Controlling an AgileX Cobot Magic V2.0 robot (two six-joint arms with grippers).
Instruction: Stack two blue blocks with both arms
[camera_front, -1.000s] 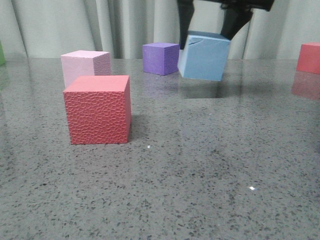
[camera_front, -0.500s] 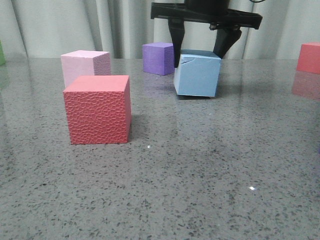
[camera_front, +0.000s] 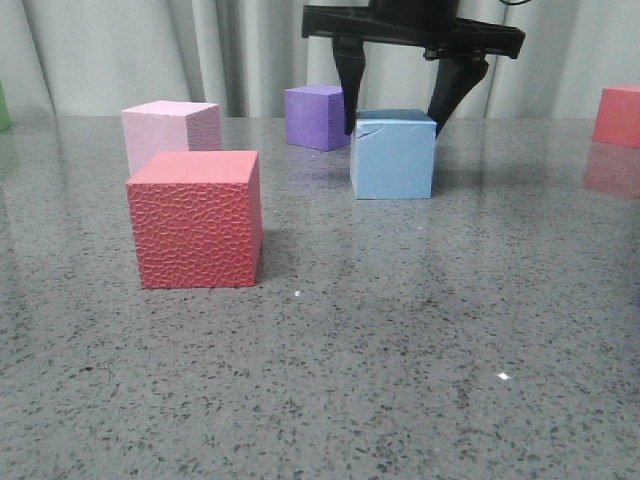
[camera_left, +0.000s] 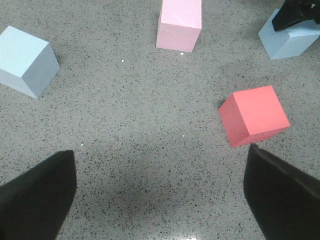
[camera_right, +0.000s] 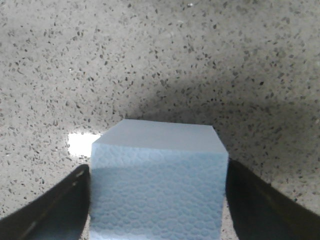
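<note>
One pale blue block (camera_front: 393, 160) rests flat on the table, with a thin crack near its top left corner. My right gripper (camera_front: 393, 128) comes down from above and is opening at its sides; in the right wrist view both dark fingers (camera_right: 55, 210) flank the block (camera_right: 160, 150). The other blue block (camera_left: 27, 60) sits alone on the table, seen only in the left wrist view, far from the first block (camera_left: 292, 40). My left gripper (camera_left: 160, 200) hovers open over bare table, nothing between its fingers.
A red cube (camera_front: 197, 220) stands at the front left with a pink cube (camera_front: 170, 128) just behind it. A purple cube (camera_front: 320, 117) sits behind the block at my right gripper, another red cube (camera_front: 618, 115) at the far right. Curtains close off the back.
My right gripper has come down and shifted slightly left with the blue block, which hung tilted in the air and now sits flat on the table.
</note>
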